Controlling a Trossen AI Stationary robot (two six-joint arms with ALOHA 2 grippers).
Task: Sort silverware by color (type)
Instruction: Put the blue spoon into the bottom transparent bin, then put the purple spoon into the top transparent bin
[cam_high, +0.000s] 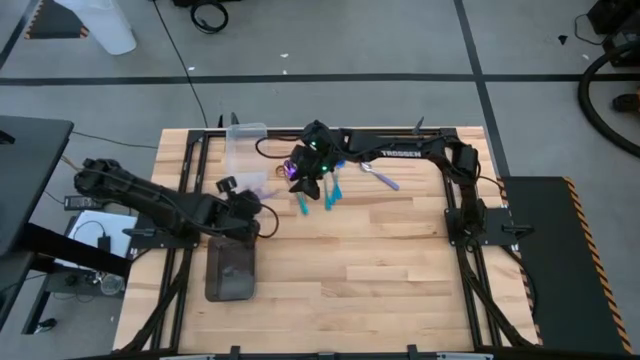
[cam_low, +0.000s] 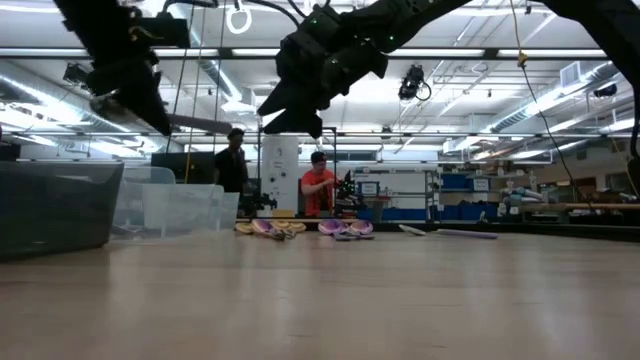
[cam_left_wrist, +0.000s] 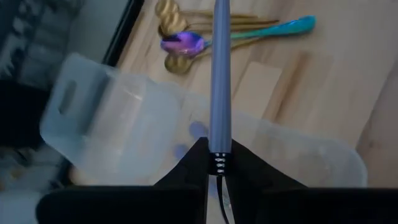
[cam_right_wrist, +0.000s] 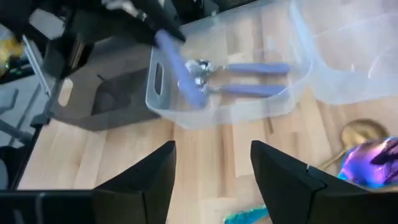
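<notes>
1. Wooden worktop (cam_high: 380, 270) carries all the things.
2. Near its left edge the left gripper (cam_left_wrist: 217, 163) is clamped on a silver spoon (cam_left_wrist: 219, 74), above the clear bin (cam_right_wrist: 224, 102).
3. Toward the far edge the right gripper (cam_right_wrist: 211, 177) stands apart, empty, over gold and purple spoons (cam_left_wrist: 186, 42).

Pale planked wood with a smooth matt grain for the table (cam_high: 380, 280). Clear, faintly frosted plastic for the bin (cam_right_wrist: 249, 106); dull dark grey plastic for the tray (cam_high: 230, 272). Glossy metal on the spoons (cam_left_wrist: 186, 43): polished gold, iridescent purple with teal handles.
</notes>
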